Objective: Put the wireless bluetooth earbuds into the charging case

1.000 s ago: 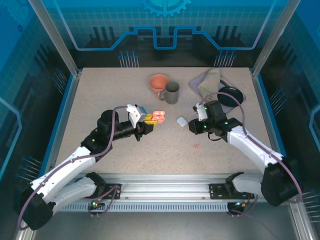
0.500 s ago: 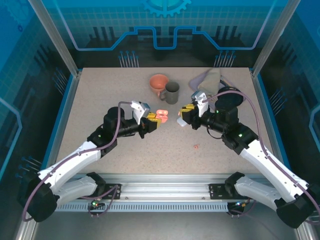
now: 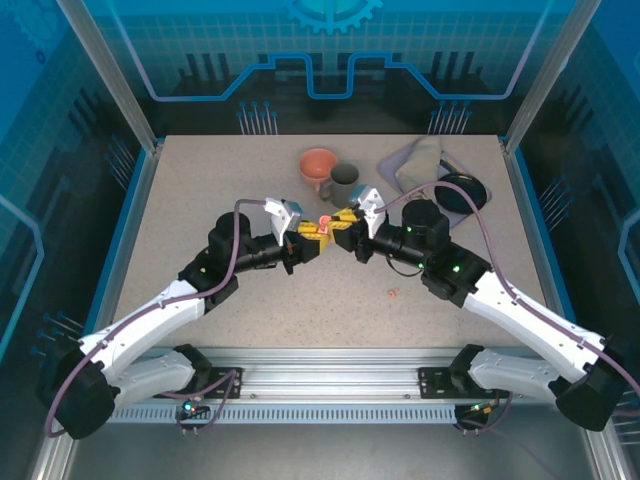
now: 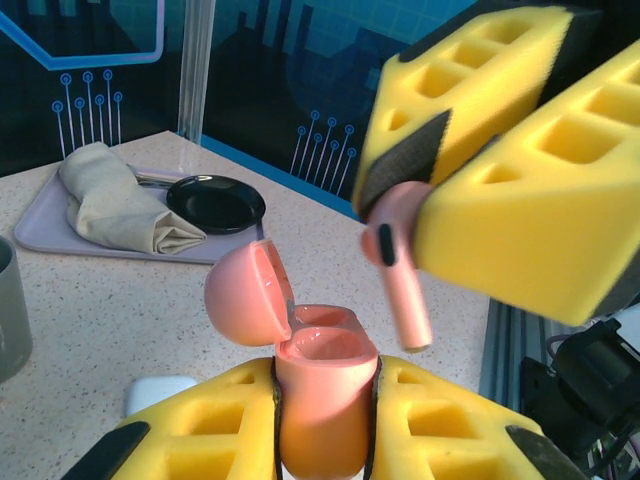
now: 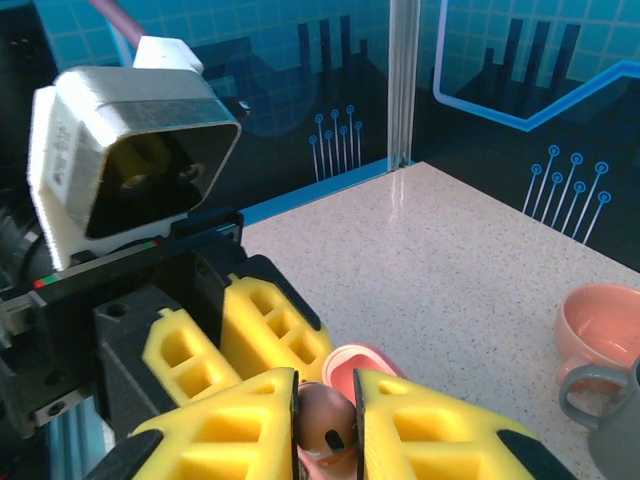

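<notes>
Item 1, left arm: I see it run from its base at the near left, high over the table [image 3: 200, 190], forearm angled up and right to the centre, wrist roughly level. The left gripper [image 3: 310, 240] points right. Its jaws are pressed onto the salmon-pink charging case [image 4: 322, 400], which sits upright between the yellow foam fingers [image 4: 200, 430] with its lid [image 4: 245, 295] hinged open towards the back.

Item 2, right arm: it stretches from its base at the near right, up and left across the table. The right gripper [image 4: 415, 195] points left, nose to nose with the left one. Its jaws pinch the salmon-pink earbud [image 4: 400, 270] by the head, stem hanging down. The stem tip is just above and to one side of the case's open well, not seated. I cannot tell whether it touches the rim.

Item 3, loose pieces: a second small pink bud [image 3: 392, 293] lies on the table under the right forearm, well apart from the case. A white rounded case [image 4: 160, 392] lies on the table well below the fingers.

Item 4, at the back of the table: pink cup [image 3: 316, 163], grey mug [image 3: 344, 184], tray [image 4: 40, 215] with folded cloth [image 4: 120, 205], black dish [image 4: 215, 203].
</notes>
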